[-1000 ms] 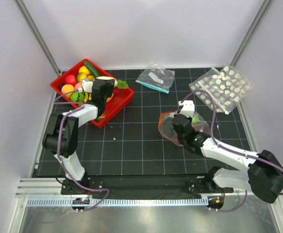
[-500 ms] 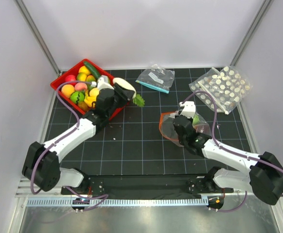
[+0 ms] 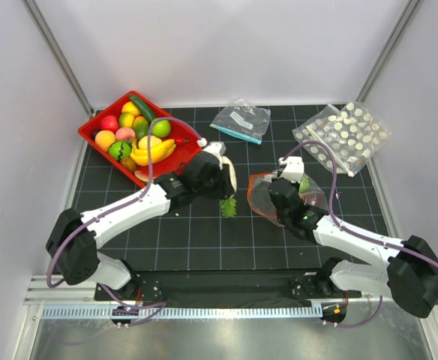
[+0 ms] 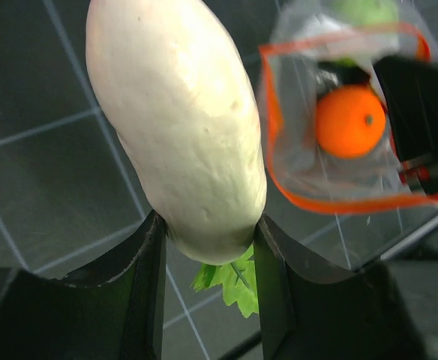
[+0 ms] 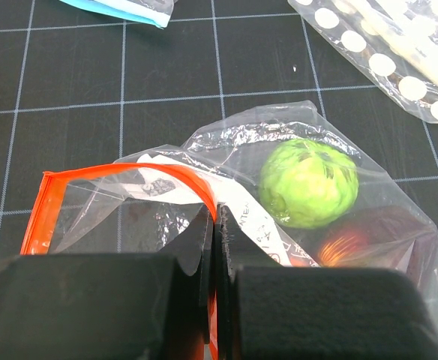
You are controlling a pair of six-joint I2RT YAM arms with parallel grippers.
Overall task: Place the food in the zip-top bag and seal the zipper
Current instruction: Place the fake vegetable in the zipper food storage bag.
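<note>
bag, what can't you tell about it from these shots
- Right wrist view: the right claw hides part of the bag's strip; the orange is a blur behind plastic.
- Top view: the right arm covers much of the bag.
- Left wrist view: the top edge cuts off the cabbage.

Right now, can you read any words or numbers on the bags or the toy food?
White label on the zip-top bag: tiny dark print, too blurred to read.
White stickers on the teal-strip bag: too small to read.
White radish and other toys: no writing visible.
</note>
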